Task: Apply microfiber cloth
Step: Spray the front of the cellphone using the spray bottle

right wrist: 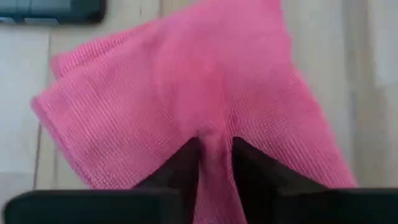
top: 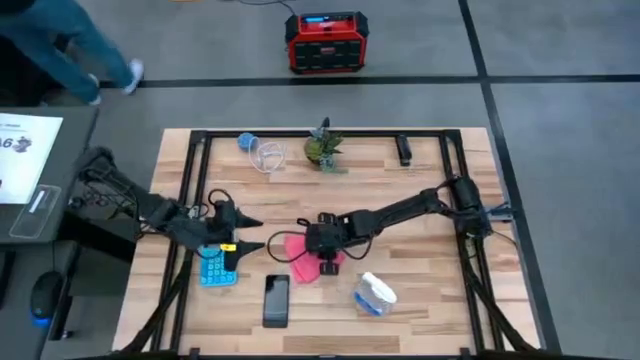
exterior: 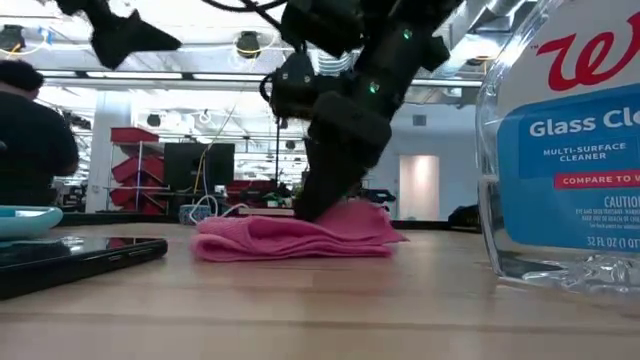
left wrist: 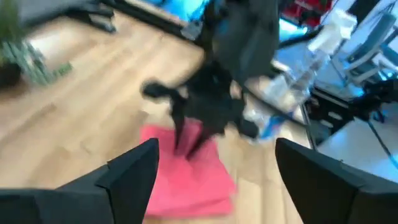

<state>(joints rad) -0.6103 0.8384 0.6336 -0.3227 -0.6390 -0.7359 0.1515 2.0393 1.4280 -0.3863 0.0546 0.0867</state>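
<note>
Pink, soft microfiber cloth (right wrist: pixel 186 106) lies bunched mid-counter, right hand (right wrist: pixel 214 155) pinching a fold of it, so the grab looks done; wiping that flat black phone (top: pixel 276 299) nearby seems left. Left hand (top: pixel 255 234) waits wide open further off.

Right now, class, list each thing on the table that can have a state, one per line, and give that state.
Bright pink microfiber cloth: bunched on the wooden table, a fold pinched.
Right gripper: shut on the cloth.
Left gripper: open, above the table, holding nothing.
Black phone: flat, screen dark.
Clear glass cleaner bottle: standing upright.
Light blue calculator: flat under the left arm.
</note>
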